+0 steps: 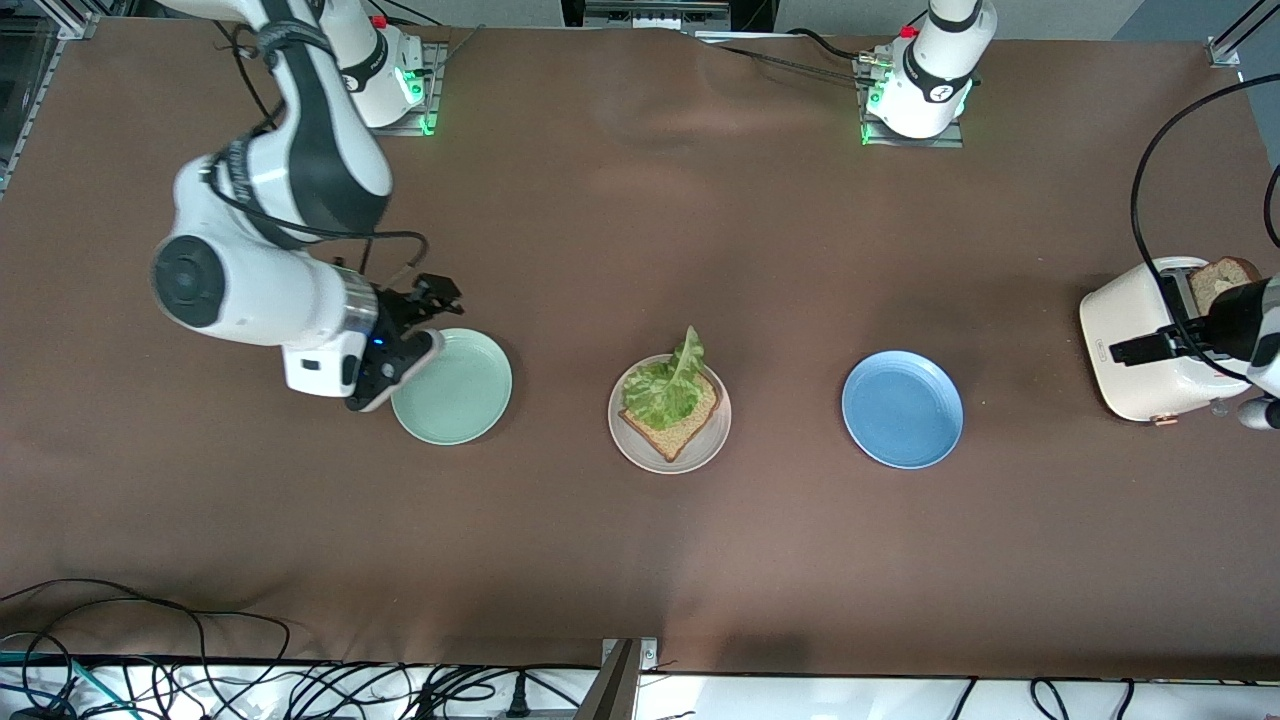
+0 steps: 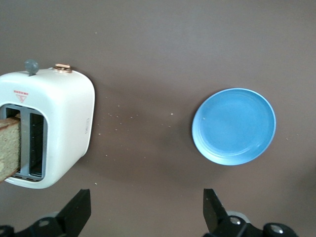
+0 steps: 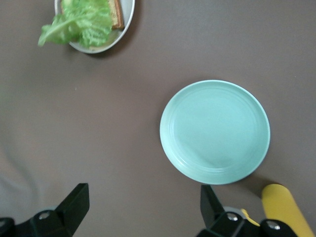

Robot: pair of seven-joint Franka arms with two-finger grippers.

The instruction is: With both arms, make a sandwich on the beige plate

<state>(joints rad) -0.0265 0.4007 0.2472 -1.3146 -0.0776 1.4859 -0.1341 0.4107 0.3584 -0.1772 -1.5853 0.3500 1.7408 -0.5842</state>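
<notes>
The beige plate (image 1: 638,452) lies mid-table. On it is one brown bread slice (image 1: 687,427) with a green lettuce leaf (image 1: 668,385) on top. The plate (image 3: 127,23), the lettuce (image 3: 79,22) and the bread (image 3: 116,12) also show in the right wrist view. A second bread slice (image 1: 1222,280) stands in a white toaster (image 1: 1135,385) at the left arm's end; it also shows in the left wrist view (image 2: 9,148). My left gripper (image 1: 1135,350) (image 2: 146,212) is open and empty above the toaster (image 2: 64,123). My right gripper (image 1: 420,320) (image 3: 142,207) is open and empty beside the mint-green plate (image 1: 455,390).
The mint-green plate (image 3: 215,132) lies toward the right arm's end, the blue plate (image 1: 902,408) (image 2: 233,126) toward the left arm's end, both in line with the beige plate. A yellow object (image 3: 284,207) lies beside the mint-green plate. Cables (image 1: 150,660) run along the table's near edge.
</notes>
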